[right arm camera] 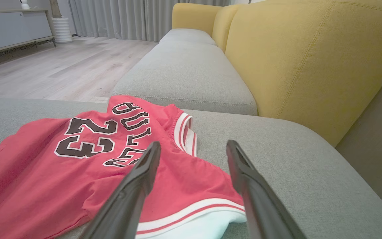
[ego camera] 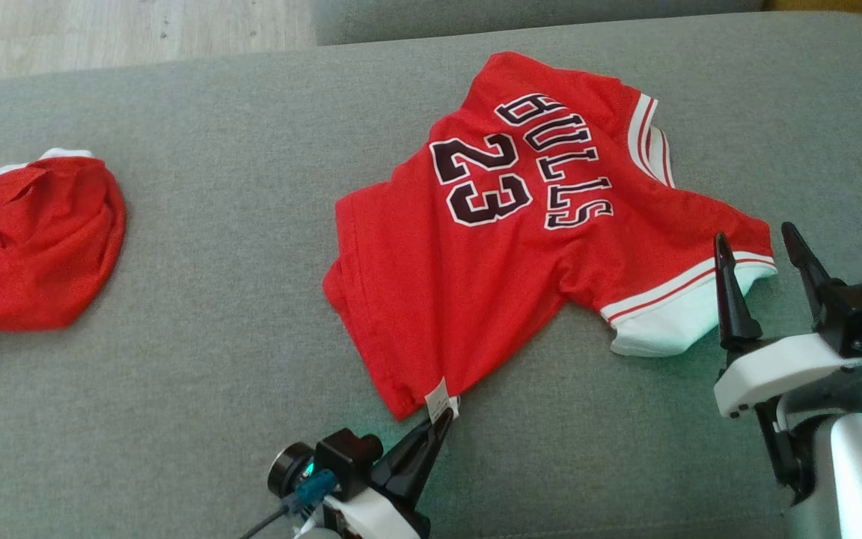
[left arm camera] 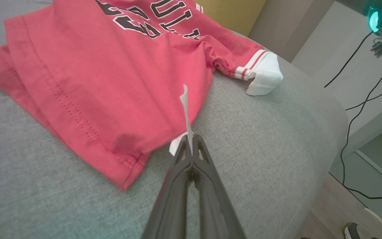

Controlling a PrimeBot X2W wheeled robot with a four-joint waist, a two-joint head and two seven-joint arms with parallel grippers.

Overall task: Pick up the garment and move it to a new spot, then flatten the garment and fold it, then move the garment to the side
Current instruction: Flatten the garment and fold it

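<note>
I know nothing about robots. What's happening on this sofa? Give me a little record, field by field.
surface: grey sofa cushion
garment: red jersey, lying spread, number 23 facing up
left end effector: shut on the white label at the jersey's hem
right end effector: open, at the white-trimmed sleeve
also there: second red garment, crumpled, apart at the left

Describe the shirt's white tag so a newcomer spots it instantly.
On the grey cushion lies a red shirt numbered 23. At its near hem corner a white tag sticks out, pinched in the left gripper's fingers. Unlike the broad sleeve cuff, it is a thin slip.
</note>
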